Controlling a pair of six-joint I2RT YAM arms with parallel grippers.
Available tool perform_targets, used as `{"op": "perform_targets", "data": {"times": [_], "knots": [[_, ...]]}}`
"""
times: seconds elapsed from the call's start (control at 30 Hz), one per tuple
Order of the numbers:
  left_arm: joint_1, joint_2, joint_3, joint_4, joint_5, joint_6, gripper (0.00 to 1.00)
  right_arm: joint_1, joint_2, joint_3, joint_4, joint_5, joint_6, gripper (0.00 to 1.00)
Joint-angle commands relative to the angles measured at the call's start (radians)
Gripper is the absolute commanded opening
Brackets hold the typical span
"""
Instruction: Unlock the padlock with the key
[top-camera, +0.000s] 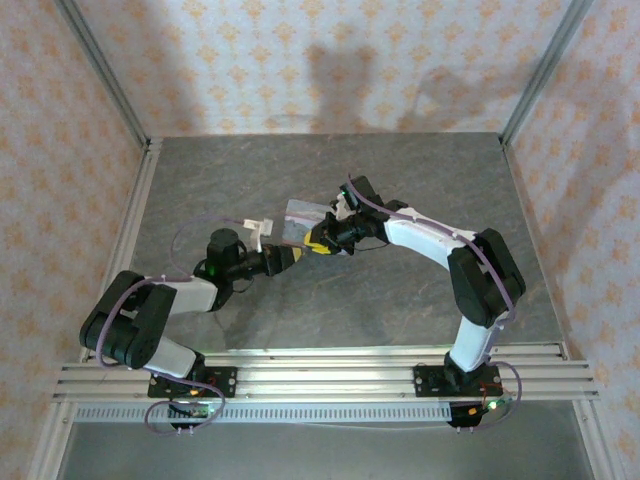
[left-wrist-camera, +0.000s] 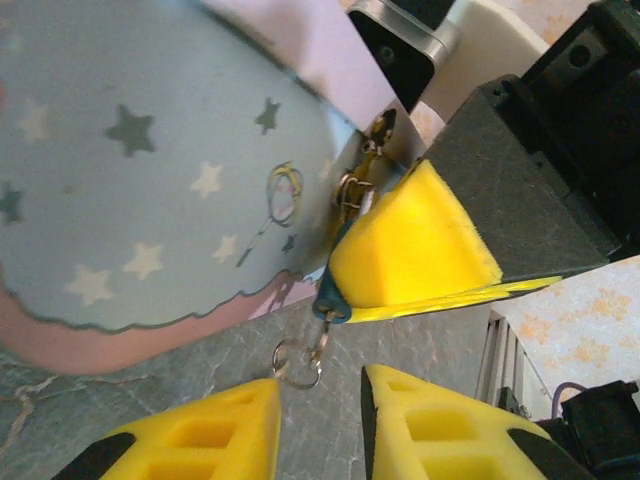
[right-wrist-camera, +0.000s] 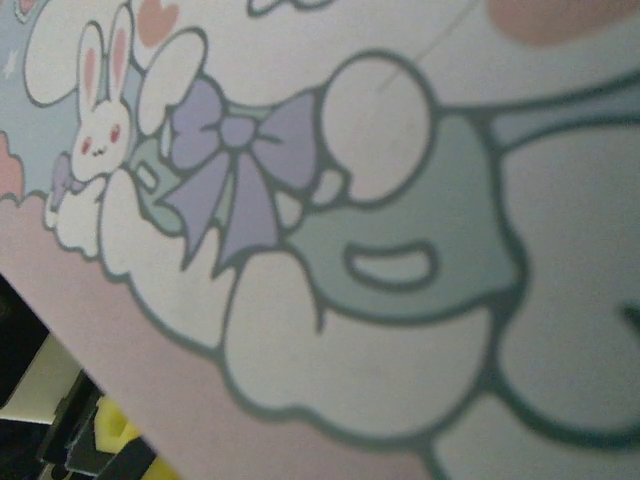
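Note:
The tiny blue padlock hangs by its thin shackle from the hasp of the pastel tin. My right gripper is shut on it, and one yellow pad covers most of its body. The slim key sticks out of the padlock's lower end, with a small wire ring on it. My left gripper sits just below the ring. Its jaws stand a little apart with nothing between them, and the ring lies by the left fingertip.
The tin lies mid-table on the grey stone-patterned top, and its bunny-printed lid is very close to the right wrist camera. Both grippers meet at its near edge. Aluminium rails run along the front; patterned walls enclose the other sides.

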Motion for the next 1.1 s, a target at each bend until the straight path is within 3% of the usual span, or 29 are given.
{"op": "perform_targets", "data": {"times": [0.0,0.33,0.7,0.87,1.0,1.07], "knots": [[-0.023,0.026,0.032,0.055,0.011,-0.001,0.25,0.001,-0.003,-0.008,0.041,-0.034,0.013,0.0],[-0.04,0.07,0.068,0.078,-0.001,-0.008,0.0,0.001,-0.006,-0.021,0.054,-0.044,0.018,0.0],[-0.041,0.061,0.095,0.077,-0.013,-0.01,0.0,0.006,-0.006,-0.051,0.08,-0.058,0.026,0.0],[-0.038,0.031,0.076,0.002,-0.042,0.032,0.0,-0.001,-0.028,-0.051,0.066,-0.02,0.022,0.0],[-0.025,-0.008,0.038,-0.019,-0.061,0.039,0.29,-0.009,-0.044,-0.048,0.048,0.0,0.015,0.0],[-0.022,-0.026,0.03,-0.039,-0.067,0.039,0.34,-0.011,-0.04,-0.042,0.036,0.002,0.008,0.0]]}}
